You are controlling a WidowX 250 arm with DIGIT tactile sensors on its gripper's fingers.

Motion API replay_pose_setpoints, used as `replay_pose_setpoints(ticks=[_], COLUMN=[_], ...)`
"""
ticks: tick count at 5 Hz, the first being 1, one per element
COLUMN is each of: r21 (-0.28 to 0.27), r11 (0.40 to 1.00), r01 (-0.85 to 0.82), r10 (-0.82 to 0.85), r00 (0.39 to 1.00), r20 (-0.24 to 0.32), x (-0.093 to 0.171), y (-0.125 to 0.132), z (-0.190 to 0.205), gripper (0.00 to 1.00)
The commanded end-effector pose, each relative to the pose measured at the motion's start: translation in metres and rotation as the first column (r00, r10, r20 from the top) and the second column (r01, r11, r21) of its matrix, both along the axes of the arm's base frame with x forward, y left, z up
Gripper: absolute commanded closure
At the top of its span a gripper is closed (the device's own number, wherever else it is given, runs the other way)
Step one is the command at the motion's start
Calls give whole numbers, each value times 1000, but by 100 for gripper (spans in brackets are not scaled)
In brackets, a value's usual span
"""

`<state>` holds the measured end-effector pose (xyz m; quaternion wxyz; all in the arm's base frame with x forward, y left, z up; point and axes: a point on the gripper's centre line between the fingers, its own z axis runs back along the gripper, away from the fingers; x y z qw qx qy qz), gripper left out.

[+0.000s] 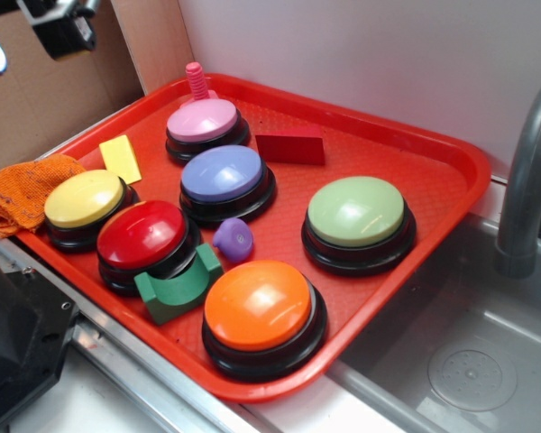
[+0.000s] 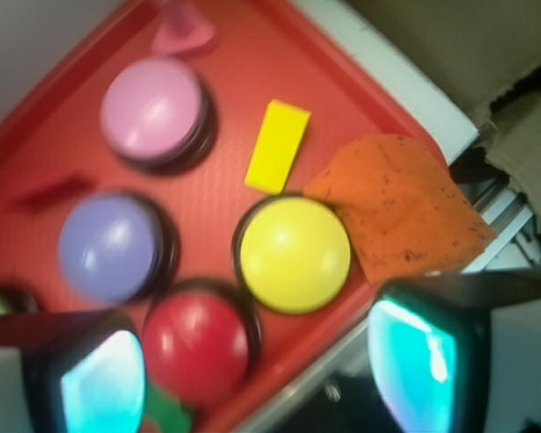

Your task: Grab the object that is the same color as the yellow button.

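On the red tray (image 1: 451,171), left rear | yellow block (image 2: 277,146) lies flat just beyond yellow button (image 2: 294,253), beside orange cloth (image 2: 401,207) | gripper (image 2: 257,365) jaws spread, empty, hovering high | block ahead of jaws, long axis running away, slightly tilted

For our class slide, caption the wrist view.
Open pincer above yellow button, with yellow block beyond.

Red tray (image 1: 451,171), carrying six dome buttons, yellow button (image 2: 294,253) and yellow block (image 2: 277,146) just past the hand (image 2: 252,365), orange cloth (image 2: 406,207) overlapping its rim.
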<state>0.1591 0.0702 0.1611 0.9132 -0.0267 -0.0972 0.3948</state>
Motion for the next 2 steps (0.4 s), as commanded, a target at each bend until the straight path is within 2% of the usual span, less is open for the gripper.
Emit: replay_pose_setpoints(ticks=[1,2], r21=[19,60], r11=[983,964], r01=[-185,-261], r10=[184,259], r00=[982,965], r20=[29,35], x=[26,36], y=[51,63], z=[-44,-68], gripper=[0,0])
